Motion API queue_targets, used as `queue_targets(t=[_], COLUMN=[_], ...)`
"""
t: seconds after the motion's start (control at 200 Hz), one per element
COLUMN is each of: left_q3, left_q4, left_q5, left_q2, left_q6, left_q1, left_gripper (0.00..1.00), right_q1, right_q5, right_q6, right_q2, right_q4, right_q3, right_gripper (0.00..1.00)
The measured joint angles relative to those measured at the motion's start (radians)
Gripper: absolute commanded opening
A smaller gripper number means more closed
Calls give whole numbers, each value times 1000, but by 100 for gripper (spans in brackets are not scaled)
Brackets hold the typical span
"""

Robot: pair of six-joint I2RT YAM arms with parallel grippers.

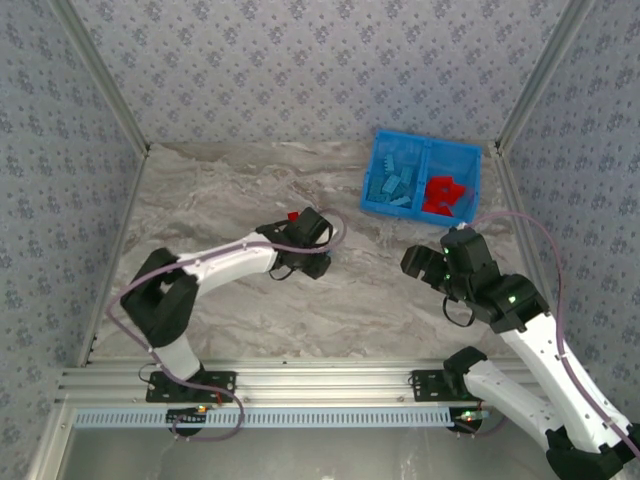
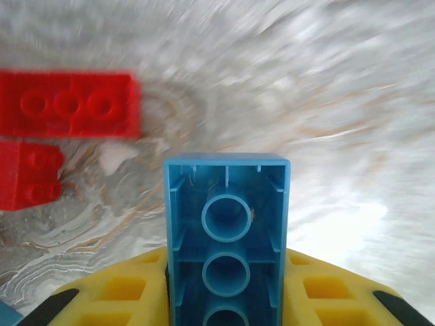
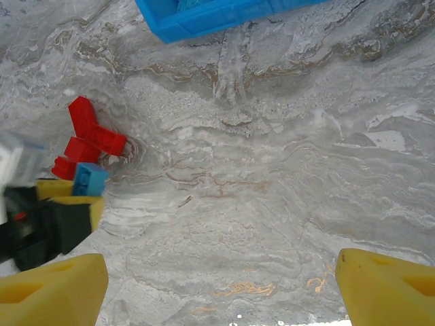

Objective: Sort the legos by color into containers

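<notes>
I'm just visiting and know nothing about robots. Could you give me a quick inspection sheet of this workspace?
Surface: marbled table, no spills seen.
Job's things: bin holds blue bricks on the left and red bricks on the right; loose red bricks lie by the left gripper.
Clutter: nothing seen.
Grippers: left gripper shut on a blue brick; right gripper open, empty, above the table.
Cables: a cable runs along each arm; no snag seen.
Surroundings: patterned walls, metal frame.
</notes>
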Motion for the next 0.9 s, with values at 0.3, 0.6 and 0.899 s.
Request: queue_targets(t=[0.3,0.6,0.899], left_q3=[402,1010,1557], left_q4=[40,23,-39], left_q5=[-32,-51,-92], left_q2=[47,562,984], left_q6=[10,79,124], left_q1=[-44,-4,39], left_gripper=[34,34,39], right_q1=[0,6,10], right_q5=[46,52,51], right_q6=[26,50,50], right_q2=[-72,-117,-126], right_q4=[3,4,2], right_q3=[-27,-50,-56], right_gripper=[90,90,90])
